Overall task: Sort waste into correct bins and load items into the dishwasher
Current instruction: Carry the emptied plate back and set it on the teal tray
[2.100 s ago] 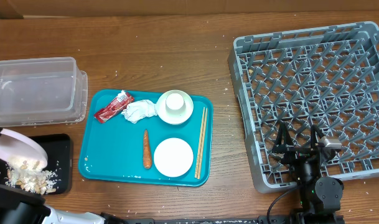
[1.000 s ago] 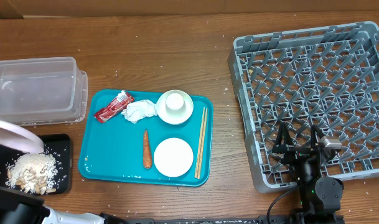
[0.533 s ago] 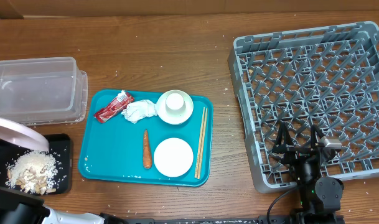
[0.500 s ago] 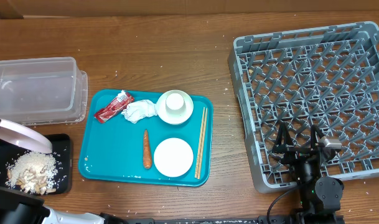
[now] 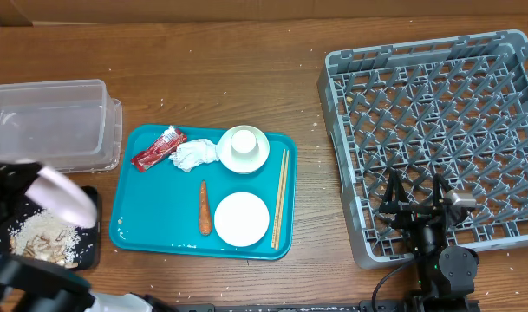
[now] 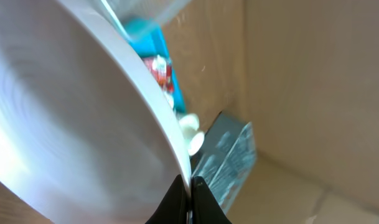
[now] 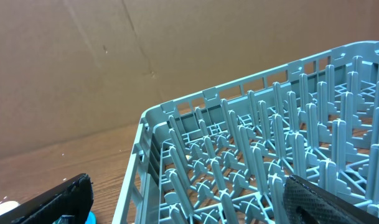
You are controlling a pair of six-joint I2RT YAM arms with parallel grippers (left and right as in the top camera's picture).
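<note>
Left hand (image 6: 190, 186) is clenching the rim of the pale pink plate (image 5: 66, 197) and holding it tilted, with rice scraps (image 5: 40, 236) lying just below it on the black tray (image 5: 88, 250). Teal serving tray (image 5: 159, 208) is sitting on the surface to that hand's right. Right hand (image 5: 413, 195) is hanging released, fingers spread wide, over the near edge of the grey dish rack (image 5: 437, 104) stretching ahead of it.

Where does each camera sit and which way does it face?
Overhead: above the table, looking down on teal tray and dish rack; arms show.
Left wrist: on the left hand, fingertips visible, facing the gripped pink plate.
Right wrist: on the right hand, fingertips visible, facing across the rack.
Shared: overhead and right wrist show the rack.
</note>
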